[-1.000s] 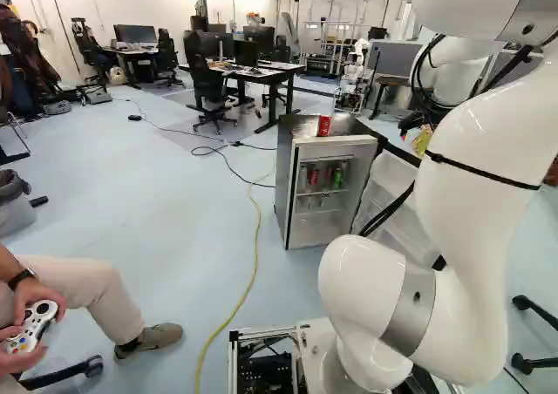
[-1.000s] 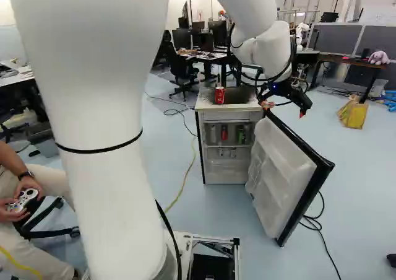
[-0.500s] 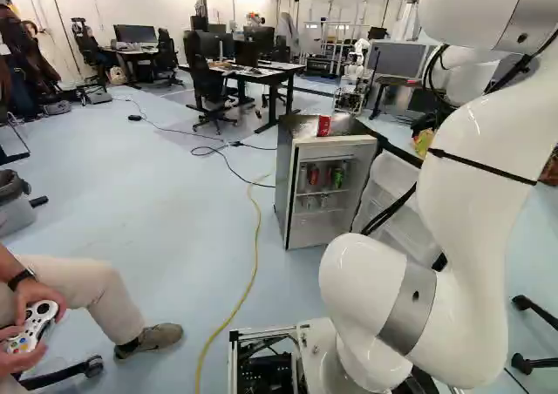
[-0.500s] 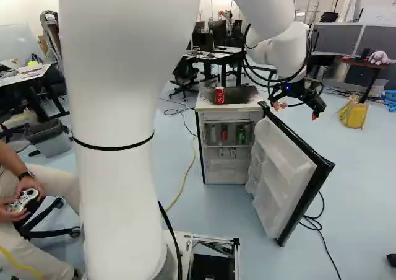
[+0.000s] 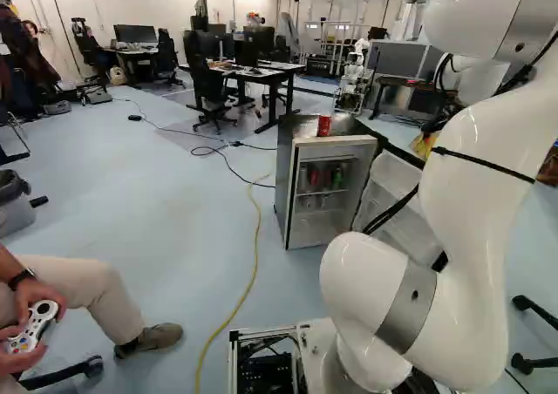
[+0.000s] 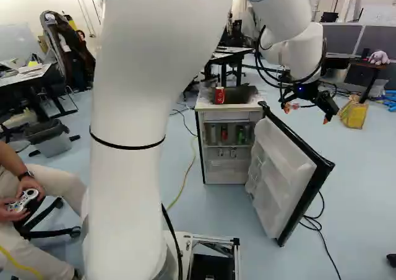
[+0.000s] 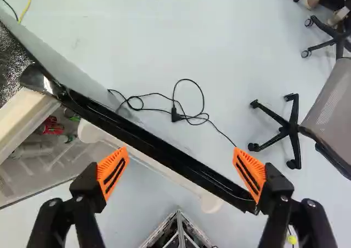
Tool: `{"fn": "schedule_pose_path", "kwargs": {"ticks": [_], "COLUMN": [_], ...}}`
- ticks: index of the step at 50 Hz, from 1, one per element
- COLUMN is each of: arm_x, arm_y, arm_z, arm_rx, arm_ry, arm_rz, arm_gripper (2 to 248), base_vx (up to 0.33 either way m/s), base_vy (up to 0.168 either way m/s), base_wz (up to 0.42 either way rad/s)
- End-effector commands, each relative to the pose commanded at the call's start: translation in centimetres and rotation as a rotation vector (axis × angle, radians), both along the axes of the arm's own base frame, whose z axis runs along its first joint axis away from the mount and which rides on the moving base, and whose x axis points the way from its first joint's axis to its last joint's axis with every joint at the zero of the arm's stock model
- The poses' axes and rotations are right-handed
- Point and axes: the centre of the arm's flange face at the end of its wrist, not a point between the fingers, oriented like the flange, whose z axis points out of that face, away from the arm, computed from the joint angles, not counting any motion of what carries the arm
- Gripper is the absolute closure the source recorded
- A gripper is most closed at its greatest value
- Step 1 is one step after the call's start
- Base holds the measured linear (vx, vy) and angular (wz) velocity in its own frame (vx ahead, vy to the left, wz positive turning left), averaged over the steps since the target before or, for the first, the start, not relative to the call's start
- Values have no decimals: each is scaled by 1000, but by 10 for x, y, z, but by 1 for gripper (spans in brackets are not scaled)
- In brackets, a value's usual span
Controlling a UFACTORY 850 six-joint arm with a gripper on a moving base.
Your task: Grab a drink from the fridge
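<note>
right base view: the fridge (image 6: pixel 232 115) stands ahead of the base with its door (image 6: pixel 286 178) swung wide open toward the right, and the arm (image 6: pixel 127 187) rises tall at the left. the gripper (image 6: pixel 307 113) hangs above and past the door, with a yellow bag (image 6: pixel 353 114) on the floor just beside it in this view. a black cable (image 6: pixel 319 221) trails on the floor by the door's foot, and at the left there's a bin (image 6: pixel 52 139). in the left base view a yellow cord (image 5: pixel 251 281) runs along the floor near the fridge, and a desk (image 5: pixel 261 73) and an office chair (image 5: pixel 207 87) are behind it.

the wrist view has the fingers set wide apart with nothing gripped; the door's black edge slants across under the gap between them, so it's in the way on this side.

the drinks are on the fridge's upper shelf: a red can (image 6: pixel 224 133), a green can (image 6: pixel 241 135) and a greyish drink (image 6: pixel 213 133). another red can (image 6: pixel 219 95) sits on top of the fridge. both red cans are upright, long axis vertical; which way their fronts face i can't tell.
</note>
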Motion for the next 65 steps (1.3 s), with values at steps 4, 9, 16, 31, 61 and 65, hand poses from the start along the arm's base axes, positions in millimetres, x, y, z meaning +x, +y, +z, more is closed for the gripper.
{"fn": "schedule_pose_path", "kwargs": {"ticks": [4, 9, 16, 31, 61, 65], "arm_x": [2, 5, 9, 21, 33, 34], "arm_y": [-7, -15, -27, -52, -76, -77], "arm_z": [-1, -2, -4, -7, -20, -25], "arm_rx": [3, 6, 10, 18, 51, 56], "arm_ry": [3, 7, 12, 21, 53, 58], "arm_rz": [-6, -12, -19, -33, -46, -46], "arm_gripper": [3, 3, 3, 3, 3, 3], "base_vx": [0, 0, 0, 0, 0, 0], "base_vy": [0, 0, 0, 0, 0, 0], "base_wz": [0, 0, 0, 0, 0, 0]}}
